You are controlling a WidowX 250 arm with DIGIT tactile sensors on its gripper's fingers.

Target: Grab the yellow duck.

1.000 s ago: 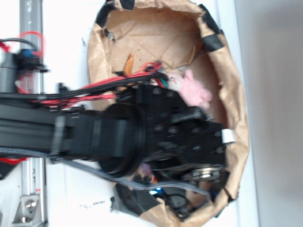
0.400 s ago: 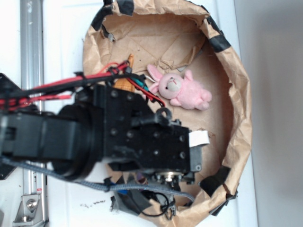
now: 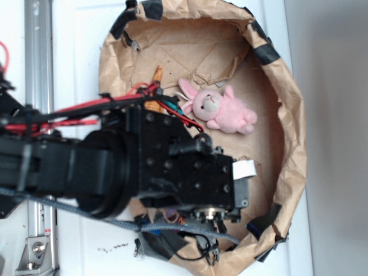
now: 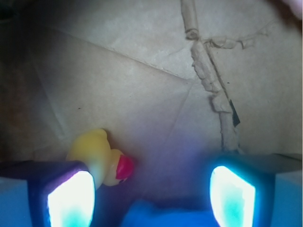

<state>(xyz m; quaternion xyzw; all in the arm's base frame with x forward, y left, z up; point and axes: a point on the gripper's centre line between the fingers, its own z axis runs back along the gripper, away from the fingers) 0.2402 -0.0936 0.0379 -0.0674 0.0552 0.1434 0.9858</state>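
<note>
Robot pincer hangs over yellow duck in paper-lined bin

The gripper (image 4: 151,191) hangs with its jaws spread wide and empty over the crumpled brown paper liner (image 4: 142,80), apparently lined up to close on the yellow duck (image 4: 99,158), which lies just inside one glowing finger (image 4: 71,201), red beak pointing into the gap. Seen from outside, the black arm (image 3: 115,167) hides the duck entirely, while the pink bunny (image 3: 221,112) lies well clear, so a closing grip looks unlikely to catch it.
</note>
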